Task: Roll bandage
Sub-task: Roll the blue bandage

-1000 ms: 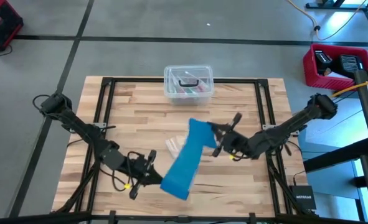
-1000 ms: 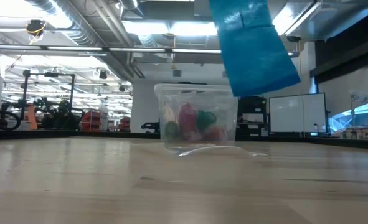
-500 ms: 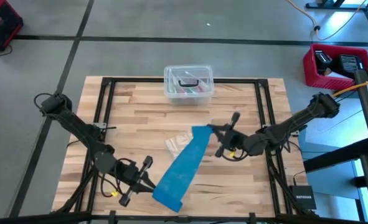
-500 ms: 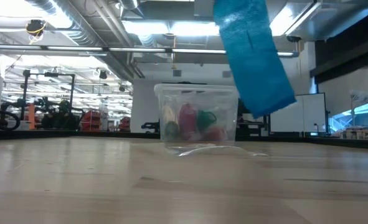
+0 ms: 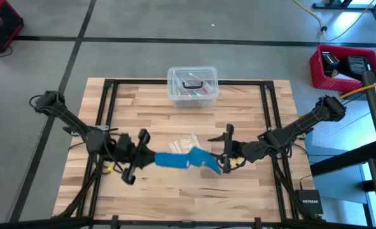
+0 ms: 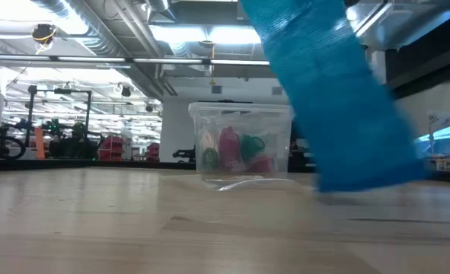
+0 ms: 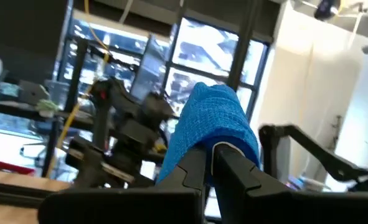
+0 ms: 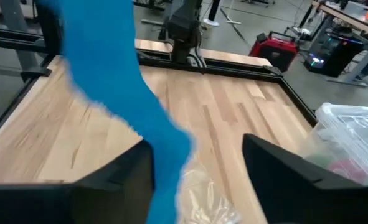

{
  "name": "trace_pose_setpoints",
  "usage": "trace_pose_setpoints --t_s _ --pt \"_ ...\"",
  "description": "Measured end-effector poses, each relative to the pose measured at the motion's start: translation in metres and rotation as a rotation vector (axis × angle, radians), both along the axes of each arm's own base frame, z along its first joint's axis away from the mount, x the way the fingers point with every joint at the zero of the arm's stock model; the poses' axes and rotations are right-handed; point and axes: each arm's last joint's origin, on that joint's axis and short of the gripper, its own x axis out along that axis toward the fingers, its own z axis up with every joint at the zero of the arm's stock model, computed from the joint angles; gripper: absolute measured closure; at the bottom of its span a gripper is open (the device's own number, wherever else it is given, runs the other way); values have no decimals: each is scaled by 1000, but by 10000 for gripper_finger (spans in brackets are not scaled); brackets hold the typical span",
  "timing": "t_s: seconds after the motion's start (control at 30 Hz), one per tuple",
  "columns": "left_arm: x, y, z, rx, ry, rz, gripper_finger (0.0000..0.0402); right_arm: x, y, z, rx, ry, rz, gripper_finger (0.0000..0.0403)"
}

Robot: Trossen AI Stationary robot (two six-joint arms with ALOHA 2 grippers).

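The right gripper point(image 5: 224, 151) has just opened, dropping the bandage point(image 5: 178, 159) mid-frame, while the left gripper point(image 5: 137, 156) stays clamped on it, ready for rolling.

Black box point(image 5: 309, 205) beside the desk's corner, on the floor: a pale printed word across its top, too small to read with certainty.
Bandage, clear lidded box, desk, red crates: no readable text.

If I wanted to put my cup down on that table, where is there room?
Bare wood lies along the near edge of the table, and in the far corners either side of the clear box. The middle is crowded: the left gripper pinches the bandage, the open right gripper is beside it, a plastic bag between.
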Motion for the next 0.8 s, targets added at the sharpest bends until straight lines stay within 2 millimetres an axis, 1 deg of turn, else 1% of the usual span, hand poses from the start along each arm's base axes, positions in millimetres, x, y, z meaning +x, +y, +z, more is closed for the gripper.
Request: trace_pose_setpoints --t_s 0.07,0.17,0.3,0.37,0.47,0.6,0.67,0.8 --pt "-3 8 4 -4 0 20 391 -1 -1 5 -3 -9 -2 148" --pt "-5 16 8 -6 5 51 391 0 -1 25 17 -68 -26 134" --pt "-4 22 9 8 4 88 391 2 1 53 36 -126 -4 135" --pt "-4 23 10 24 1 100 391 1 1 62 56 -138 15 139" --pt "-4 25 13 26 -32 113 391 0 1 58 77 -84 45 146" --pt "-6 25 14 34 -43 116 391 -4 -1 44 79 34 -20 150" --pt "-5 24 13 45 -23 111 391 -3 -2 46 115 8 -58 150" --pt "-3 24 8 67 18 110 391 3 1 63 166 -160 -39 150"
